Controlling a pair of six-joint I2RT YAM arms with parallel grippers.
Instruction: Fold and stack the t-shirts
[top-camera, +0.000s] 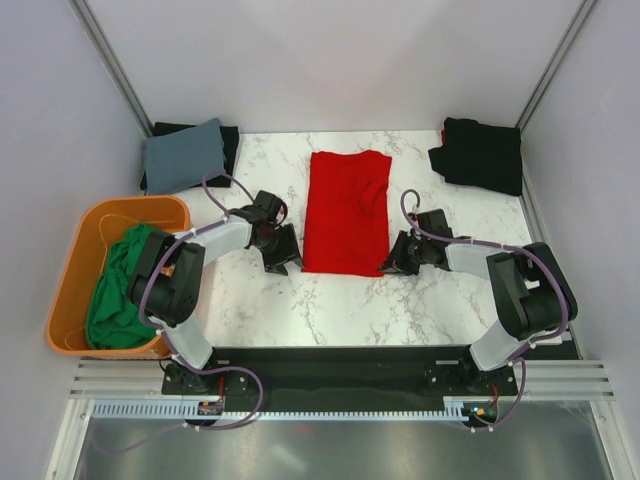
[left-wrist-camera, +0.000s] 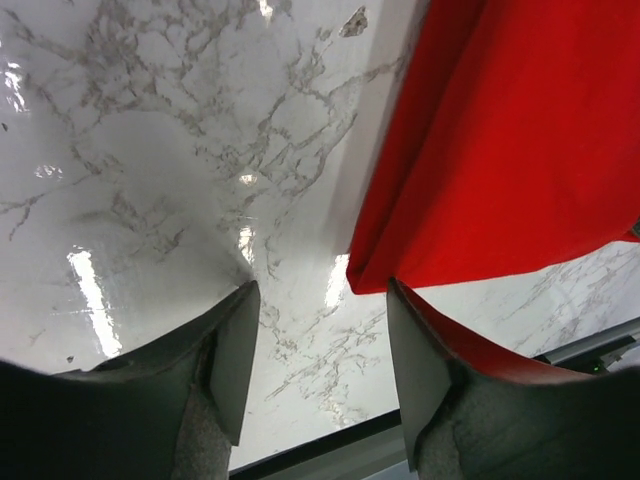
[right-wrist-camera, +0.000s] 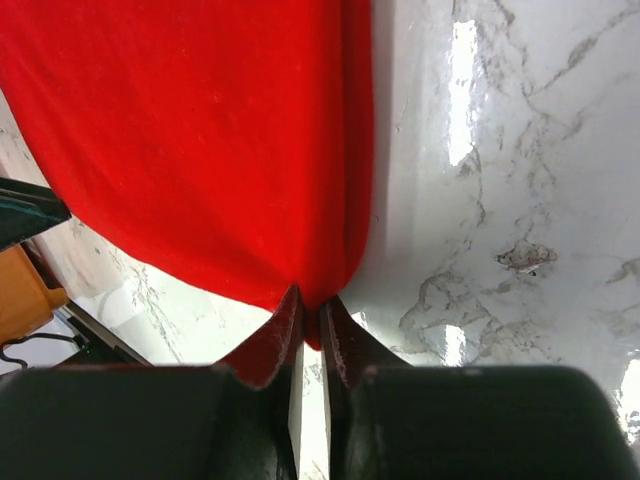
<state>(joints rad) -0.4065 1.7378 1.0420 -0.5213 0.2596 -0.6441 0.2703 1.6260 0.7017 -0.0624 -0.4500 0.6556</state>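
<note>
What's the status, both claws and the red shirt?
Left claw open at red t-shirt near corner. Right claw shut on its other near corner. No obstruction seen.

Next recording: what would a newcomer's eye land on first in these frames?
The bright red t-shirt, folded into a long strip in the middle of the table, draws the eye first. The right gripper is pinched shut on its near right corner, while the left gripper stands open at the near left corner. At the table's left edge, an orange tub holds a crumpled green t-shirt.
</note>
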